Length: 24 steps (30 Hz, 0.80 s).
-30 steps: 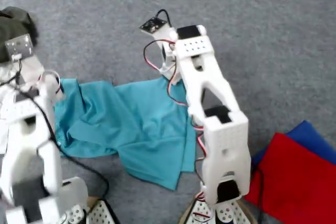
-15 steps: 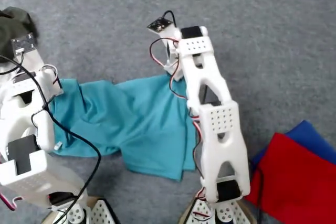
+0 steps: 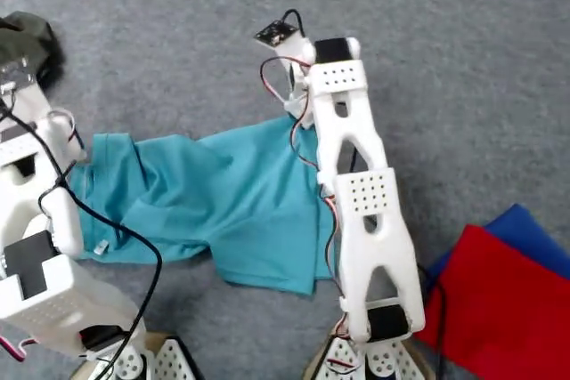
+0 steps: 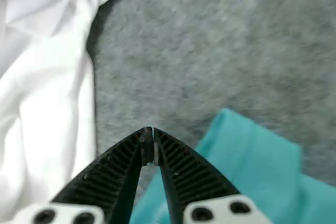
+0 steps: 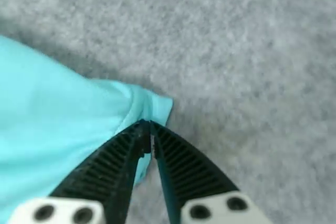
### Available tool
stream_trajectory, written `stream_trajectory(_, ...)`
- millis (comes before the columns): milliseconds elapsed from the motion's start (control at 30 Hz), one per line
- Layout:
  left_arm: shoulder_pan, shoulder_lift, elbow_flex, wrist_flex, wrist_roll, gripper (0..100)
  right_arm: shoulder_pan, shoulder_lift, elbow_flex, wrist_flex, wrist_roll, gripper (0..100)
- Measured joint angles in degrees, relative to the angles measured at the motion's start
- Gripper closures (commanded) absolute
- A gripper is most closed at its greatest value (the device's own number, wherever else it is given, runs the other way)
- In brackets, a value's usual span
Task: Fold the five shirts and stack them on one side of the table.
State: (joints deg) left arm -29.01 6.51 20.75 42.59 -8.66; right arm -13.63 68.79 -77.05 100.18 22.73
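Both pairs are clamped shut. Your left fingers [image 4: 131, 156] are pressed tip to tip with teal cloth showing under and just beside them. Your right fingers [image 5: 131, 145] are closed too, with a small folded corner of the same cloth right at their tips. I read only the right as pinching the teal shirt [image 3: 223, 202]; the left tips are shut on nothing, just off the cloth's edge.

Here's the relation that matters. The shirt's long axis runs straight from one pair of fingers to the other, its far edge lying between them. The body trails back from both sets of tips toward the arm bases, rumpled and creased, with a loose flap hanging behind the right fingers. Neither arm is nearer, since each is at its own end.

Now the room. Ahead of both sets of tips lies bare grey surface [image 3: 463, 86], wide open, so a pull or a sweep forward looks unobstructed. Outboard of your left fingers it's tight. The white shirt [image 4: 42, 103] lies just beside them, and a dark shirt [image 3: 31, 37] is bunched farther ahead on that side. Drag that way and you may snag one of them.

Outboard of your right fingers, the red shirt [image 3: 503, 309] lies over the blue shirt [image 3: 525, 224], well apart and back beside the right arm's base.
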Motion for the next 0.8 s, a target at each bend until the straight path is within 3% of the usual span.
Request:
stream_trajectory(167,6.15,0.7,-10.55,9.93,5.19,98,0.0,0.0,-3.16,1.14,0.0,99.1)
stream_trajectory(400,12.13,4.66,-13.89,16.18,4.92,98,2.02,-6.15,0.44,1.14,-0.7,99.1)
stream_trajectory(633,11.78,10.99,-13.27,16.62,0.62,98,0.62,-27.52,25.32,0.88,0.18,99.0)
stream_trajectory(800,8.7,14.51,-13.45,14.86,0.53,98,-1.93,-33.58,46.42,-10.11,0.35,99.0)
